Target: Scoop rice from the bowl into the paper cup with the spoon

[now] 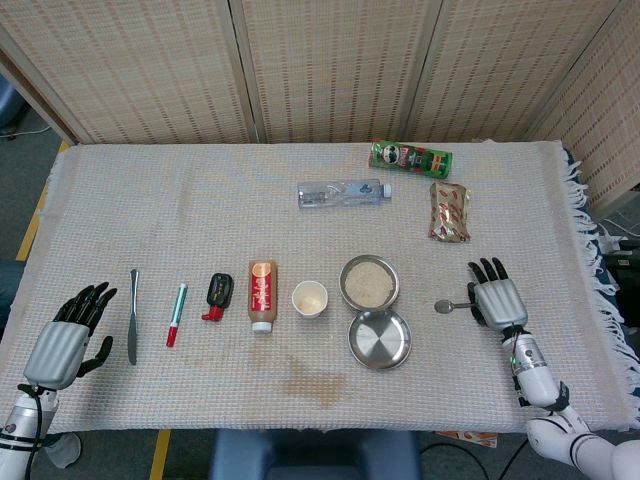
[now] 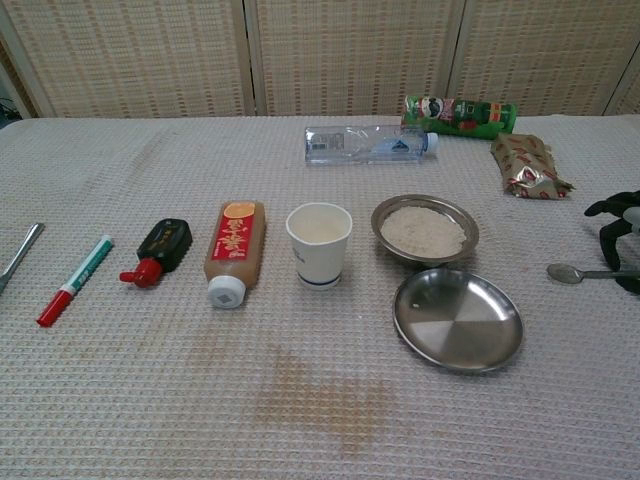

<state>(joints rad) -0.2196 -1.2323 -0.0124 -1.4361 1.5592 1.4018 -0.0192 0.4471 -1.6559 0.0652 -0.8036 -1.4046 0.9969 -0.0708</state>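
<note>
Spoon (image 1: 449,306) lies at the right hand (image 1: 497,300), grip unclear.
Left of it: rice-filled bowl (image 1: 369,283), then paper cup (image 1: 310,298).
</note>
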